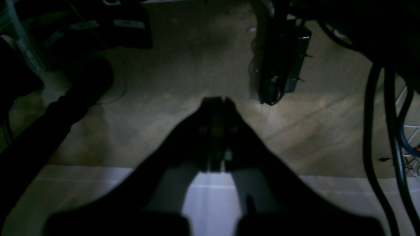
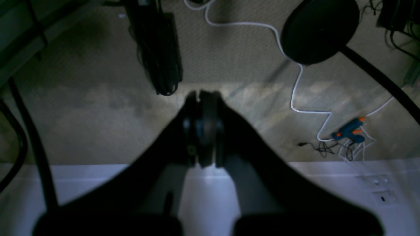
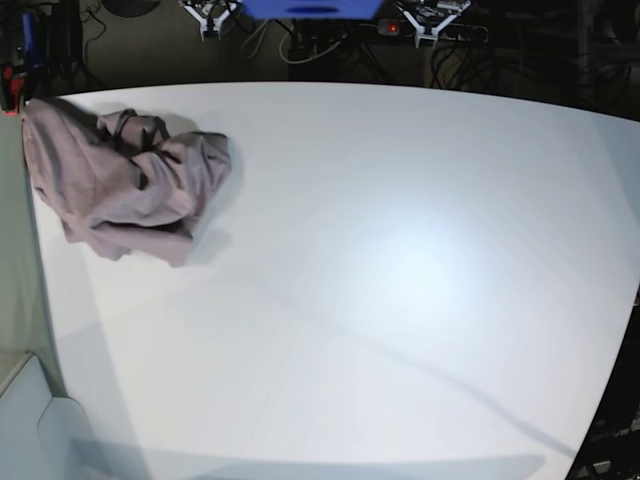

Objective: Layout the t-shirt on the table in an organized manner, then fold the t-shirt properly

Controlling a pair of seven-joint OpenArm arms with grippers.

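A wide white table (image 3: 400, 250) fills the overhead base view. The t-shirt (image 3: 125, 185), dusty mauve-pink, lies in a crumpled heap at about ten o'clock on the tabletop, close to the far left corner, its cloth bunched in deep folds and not spread flat. The tabletop around it is bare and brightly lit near the middle. Neither arm appears in this view.

The left wrist view is dim. The left gripper (image 1: 217, 101) sits in the centre as a dark silhouette, its two jaws pressed together with nothing between them. It hangs over beige carpet, and the foot of a white wall runs as a pale band across six o'clock. A dark upright post (image 1: 279, 65) wrapped in cables stands at one o'clock, and thick black cables (image 1: 377, 147) run down at three o'clock.

The right wrist view is much the same. The right gripper (image 2: 203, 96) is clenched, empty, over carpet. A round black base (image 2: 320, 29) sits at one o'clock, a white cord (image 2: 295, 82) snakes down from twelve o'clock, and a blue and orange tool (image 2: 349, 129) lies on the floor at four o'clock.
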